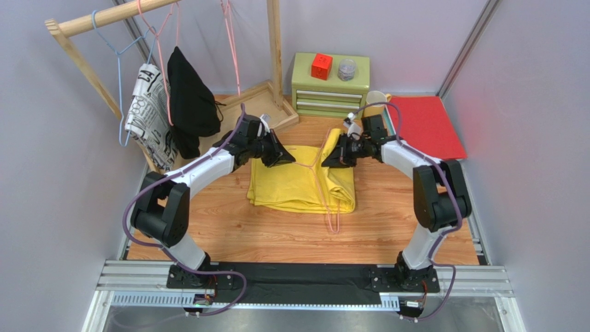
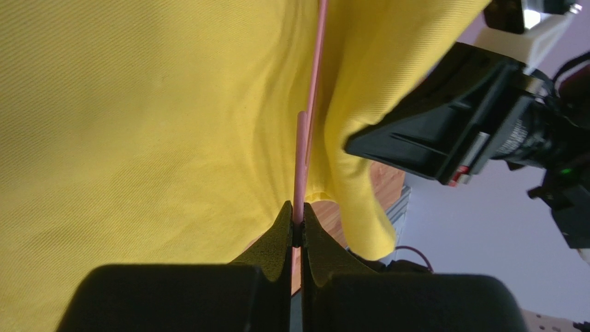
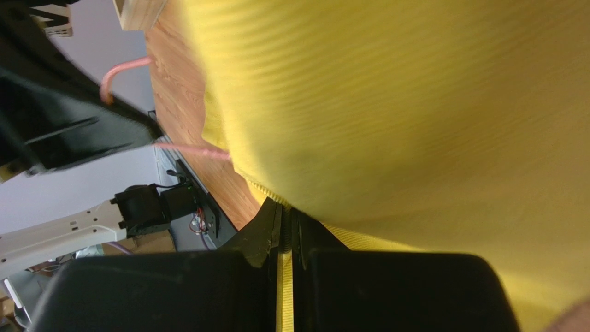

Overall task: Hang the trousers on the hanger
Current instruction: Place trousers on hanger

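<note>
One pair of yellow trousers (image 1: pixel 298 187), folded, is recorded on the table (image 1: pixel 228 228), with one pink hanger (image 1: pixel 331 214) laid across it, the lower end reaching past the near edge of the cloth. On the wooden rack (image 1: pixel 111 17), two further pink hangers (image 1: pixel 232 48), one light blue hanger (image 1: pixel 119 76), one black garment (image 1: pixel 190 97) and one patterned garment (image 1: pixel 149 111) are counted. The left gripper (image 2: pixel 296 218) is seen clamped on the hanger wire at the far left of the trousers. The right gripper (image 3: pixel 287 221) is pinched on a yellow hem at the raised far right corner. Part of the wire is hidden under a cloth fold; its full outline cannot be traced.
</note>
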Motion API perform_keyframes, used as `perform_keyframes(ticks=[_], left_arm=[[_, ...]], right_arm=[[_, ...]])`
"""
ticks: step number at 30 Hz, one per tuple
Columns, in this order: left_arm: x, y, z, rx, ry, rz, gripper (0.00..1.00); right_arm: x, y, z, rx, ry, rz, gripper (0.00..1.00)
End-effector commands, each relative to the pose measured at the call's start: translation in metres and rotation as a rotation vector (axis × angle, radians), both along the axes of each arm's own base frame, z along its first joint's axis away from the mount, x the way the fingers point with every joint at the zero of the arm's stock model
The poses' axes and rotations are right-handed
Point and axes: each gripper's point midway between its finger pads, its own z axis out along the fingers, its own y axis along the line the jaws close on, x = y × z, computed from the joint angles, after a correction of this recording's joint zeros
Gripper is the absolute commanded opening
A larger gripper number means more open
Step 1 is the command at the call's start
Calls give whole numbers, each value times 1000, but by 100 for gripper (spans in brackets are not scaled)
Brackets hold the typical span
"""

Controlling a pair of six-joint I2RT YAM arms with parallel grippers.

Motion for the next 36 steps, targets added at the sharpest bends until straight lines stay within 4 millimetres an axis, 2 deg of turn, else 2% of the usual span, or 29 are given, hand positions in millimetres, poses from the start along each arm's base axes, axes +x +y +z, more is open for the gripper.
perform_keyframes(ticks=[1,2,3,5,6,8,9,12,16,20,22,23,25,26,29,30,32,33,34,36], left_arm=[[0,-5,25,-64,-56,-12,0],[0,-3,27,-68,-58,-7,0],[0,-3,29,-72,-63,-7,0],[-2,0,29,-62,-66,-5,0],[-2,1,30,-63,-69,-4,0],[-2,3,31,-63,-69,1,0],[-1,4,31,-63,-69,6,0],[2,13,36,-55,-91,24,0],[0,13,55,-79,-144,11,0],[-1,10,68,-72,-163,-3,0],[-3,10,63,-66,-146,-9,0],[-4,10,60,-58,-138,-12,0],[-2,11,56,-47,-129,0,0],[-2,12,54,-39,-123,4,0],[-4,15,49,-20,-110,4,0],[-4,15,48,-17,-110,4,0],[-5,15,45,-18,-99,2,0],[-6,15,44,-20,-97,2,0],[-6,14,45,-26,-96,-1,0],[-6,12,47,-39,-98,-6,0]], right_arm=[[30,34,-17,59,-16,-26,0],[30,36,-38,45,30,-30,0],[32,40,-46,50,22,-27,0],[28,40,-76,25,78,-52,0],[34,42,-80,41,54,-64,0],[25,42,-99,72,139,-98,0],[30,42,-98,97,127,-110,0],[28,36,-105,87,135,-132,0],[37,24,-111,-58,25,-186,0],[36,22,-119,-175,-56,-176,4],[43,19,-117,-255,-124,-180,9],[37,21,-120,-297,-133,-168,12],[45,12,-118,-418,-200,-207,24],[33,12,-122,-468,-175,-177,28],[27,23,-91,-409,-223,-105,31],[23,29,-66,-361,-275,-72,32],[21,27,-41,-336,-345,-15,32],[18,29,-20,-304,-380,10,32],[23,24,-8,-298,-415,25,32],[18,23,9,-262,-434,68,31]])
